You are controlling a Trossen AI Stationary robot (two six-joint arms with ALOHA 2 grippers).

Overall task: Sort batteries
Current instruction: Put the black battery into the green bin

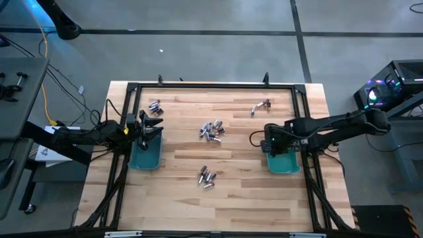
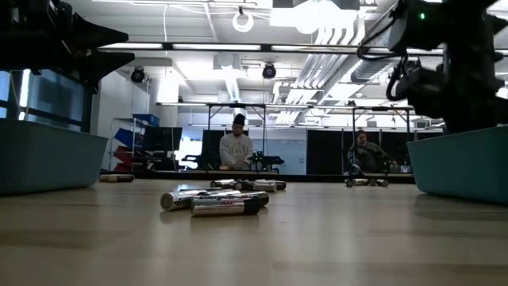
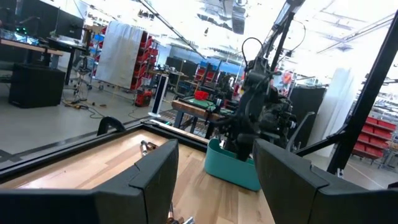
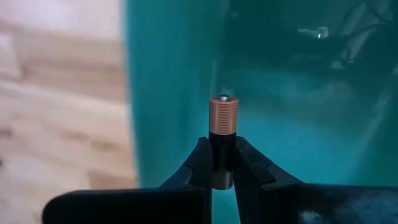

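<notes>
Small batteries lie in loose heaps on the wooden table: at the far left [image 1: 154, 106], in the middle [image 1: 211, 129], nearer the front [image 1: 207, 176] and at the far right [image 1: 261, 106]. My right gripper [image 1: 272, 142] hangs over the right teal bin [image 1: 284, 162], shut on one dark battery [image 4: 222, 134] with a copper-brown end. My left gripper [image 1: 149, 125] waits above the left teal bin [image 1: 145, 155], its fingers open [image 3: 214, 180] with nothing between them. My right gripper pinches the battery's dark body [image 4: 222, 163] between its two fingertips, coming steeply from above. The battery lies along the fingers, and its copper-brown end [image 4: 223, 116] sticks out past them toward the bin's inside [image 4: 292, 93]. It is lifted clear.
A black metal frame [image 1: 211, 86] runs around the table's edges. In the low view both bins [image 2: 48, 163] [image 2: 468, 163] stand at the sides with the nearest heap [image 2: 222, 202] between them. People sit in the room far behind the table.
</notes>
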